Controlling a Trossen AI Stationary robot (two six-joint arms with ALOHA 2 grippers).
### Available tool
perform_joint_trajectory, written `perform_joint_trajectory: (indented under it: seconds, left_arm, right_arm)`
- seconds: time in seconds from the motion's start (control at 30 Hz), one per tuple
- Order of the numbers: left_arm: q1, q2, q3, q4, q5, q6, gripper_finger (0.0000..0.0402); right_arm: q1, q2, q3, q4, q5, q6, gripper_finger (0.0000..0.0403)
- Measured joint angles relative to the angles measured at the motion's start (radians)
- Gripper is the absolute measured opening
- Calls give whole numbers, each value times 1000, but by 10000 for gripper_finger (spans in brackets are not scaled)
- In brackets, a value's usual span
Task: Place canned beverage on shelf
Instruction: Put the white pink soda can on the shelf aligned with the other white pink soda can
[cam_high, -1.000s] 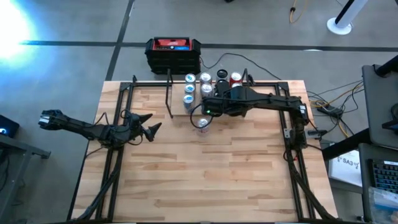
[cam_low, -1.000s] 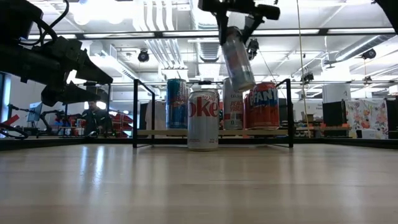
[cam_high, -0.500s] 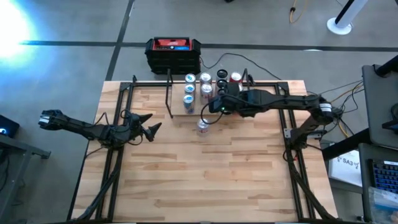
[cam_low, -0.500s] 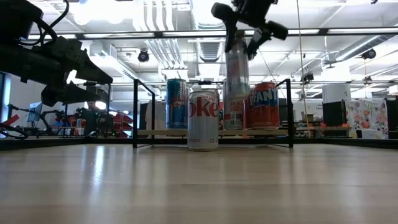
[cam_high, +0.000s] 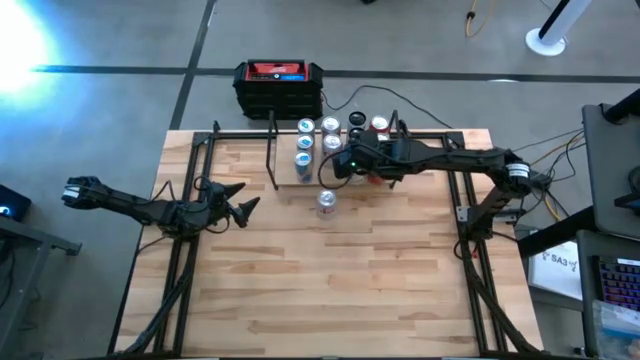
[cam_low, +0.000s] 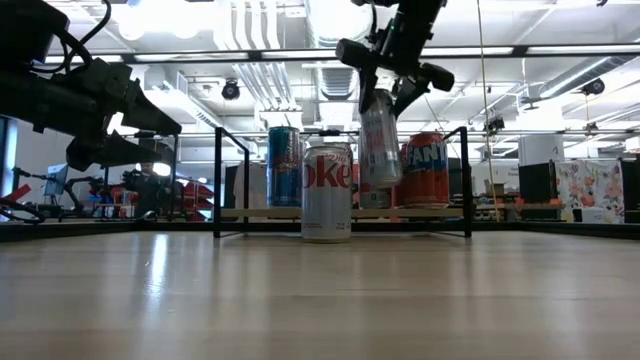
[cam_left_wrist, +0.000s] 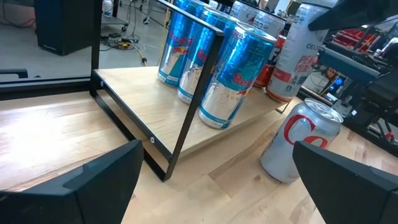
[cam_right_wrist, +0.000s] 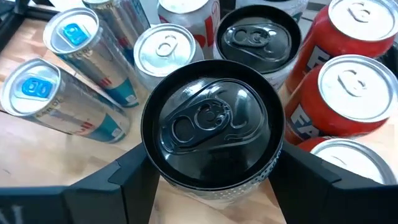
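The shelf (cam_low: 250, 213) stands at the table's far middle and holds blue-and-silver cans (cam_left_wrist: 233, 74), orange Fanta cans (cam_low: 425, 170) and other cans. My right gripper (cam_low: 393, 62) is over the shelf, shut on a slim silver can with a black top (cam_right_wrist: 211, 124). A Diet Coke can (cam_low: 327, 192) stands upright on its base on the table just in front of the shelf. My left gripper (cam_high: 243, 207) is open and empty at the table's left, facing the shelf. My right gripper pinches the slim can between its two fingers (cam_right_wrist: 134, 177), on opposite sides of its wall just below the top rim (cam_right_wrist: 155, 168). The fingers come from above, pointing down. The can (cam_low: 380, 140) hangs below them, a little tilted, clear of the shelf board.
A black box with a red top (cam_high: 278, 85) sits on the floor beyond the table's far edge. Cables (cam_high: 520, 165) lie at the right. The table's near half (cam_high: 330, 290) is bare wood.
My right gripper has gone down over the shelf. The slim can in it has swung from strongly tilted to nearly upright and now hangs lower among the shelf's cans.
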Motion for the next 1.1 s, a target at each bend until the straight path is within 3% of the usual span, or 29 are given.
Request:
perform_joint_trajectory:
  seconds: [0.93, 1.1]
  left_arm:
    - [0, 0, 0, 0, 0, 0, 398]
    - [0, 0, 0, 0, 0, 0, 398]
  right_arm:
    - [9, 51, -58, 90, 60, 36, 247]
    - [22, 51, -66, 117, 114, 37, 247]
